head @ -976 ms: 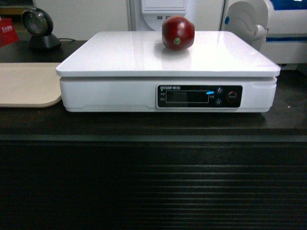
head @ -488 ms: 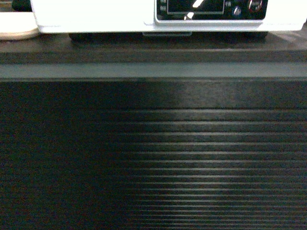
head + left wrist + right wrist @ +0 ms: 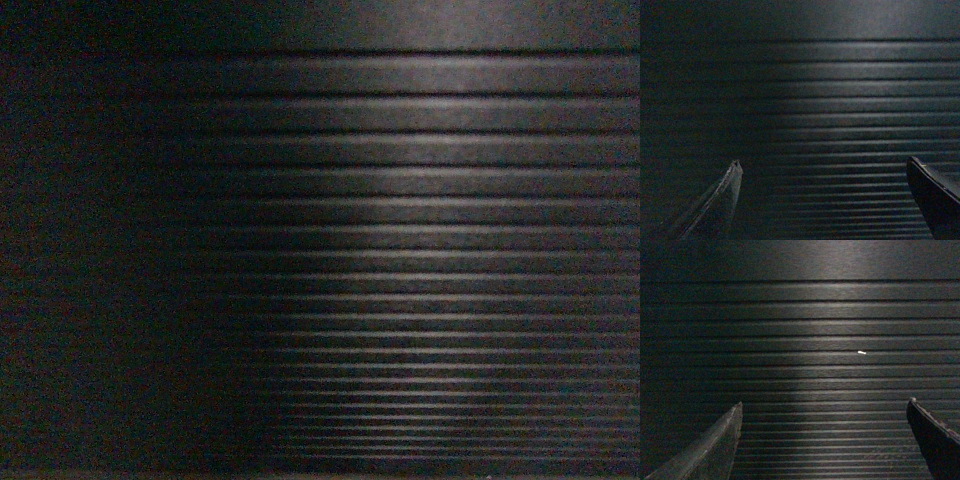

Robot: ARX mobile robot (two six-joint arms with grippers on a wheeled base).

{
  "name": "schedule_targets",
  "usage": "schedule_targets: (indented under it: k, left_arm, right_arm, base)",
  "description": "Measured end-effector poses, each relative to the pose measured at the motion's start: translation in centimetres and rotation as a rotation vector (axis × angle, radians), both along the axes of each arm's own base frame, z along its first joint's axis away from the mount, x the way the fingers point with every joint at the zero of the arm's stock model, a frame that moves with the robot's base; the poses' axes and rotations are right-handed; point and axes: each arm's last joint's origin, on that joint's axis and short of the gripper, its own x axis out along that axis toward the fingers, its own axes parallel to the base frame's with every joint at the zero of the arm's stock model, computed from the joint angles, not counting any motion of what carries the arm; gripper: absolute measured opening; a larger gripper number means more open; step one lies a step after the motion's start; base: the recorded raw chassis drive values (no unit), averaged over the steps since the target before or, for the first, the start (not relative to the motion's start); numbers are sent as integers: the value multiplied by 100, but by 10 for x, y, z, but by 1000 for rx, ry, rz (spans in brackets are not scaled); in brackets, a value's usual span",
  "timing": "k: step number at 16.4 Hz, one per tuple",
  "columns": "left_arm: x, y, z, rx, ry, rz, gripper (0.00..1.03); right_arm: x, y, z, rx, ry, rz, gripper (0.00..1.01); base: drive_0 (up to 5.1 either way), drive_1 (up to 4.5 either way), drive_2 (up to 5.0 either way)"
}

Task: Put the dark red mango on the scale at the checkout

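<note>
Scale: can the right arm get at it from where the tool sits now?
Probably not. The right tool is open and empty, facing the checkout and its ribbed front panel; no current view shows the scale, so the arm would likely have to rise first.

Checkout (image 3: 400, 200) front panel: black, horizontally ribbed, seen in all 3 views. Finish looks matt to satin; a soft sheen is caught on rib crests at centre-right, w/ the left side lost in shadow. Ribs look smooth and even, prob. moulded plastic or painted sheet, which one can't be told. A tiny white fleck (image 3: 861, 352) is seen on one rib in the right wrist view.

Left gripper (image 3: 822, 167) fingers (image 3: 720, 205): dark, hard-looking; the near finger's edge is scuffed and faintly glossy.

Right gripper (image 3: 825, 407) fingers (image 3: 715, 445): dark, matt, w/ a rough, worn edge. Material not made out beyond that; light too dim.
</note>
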Motion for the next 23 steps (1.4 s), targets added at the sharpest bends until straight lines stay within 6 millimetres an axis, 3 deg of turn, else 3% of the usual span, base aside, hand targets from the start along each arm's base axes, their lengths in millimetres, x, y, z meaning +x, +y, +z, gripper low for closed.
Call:
schedule_targets:
  k: [23]
  left_arm:
    - [0, 0, 0, 0, 2, -1, 98]
  right_arm:
    - [0, 0, 0, 0, 1, 0, 98]
  base:
    - [0, 0, 0]
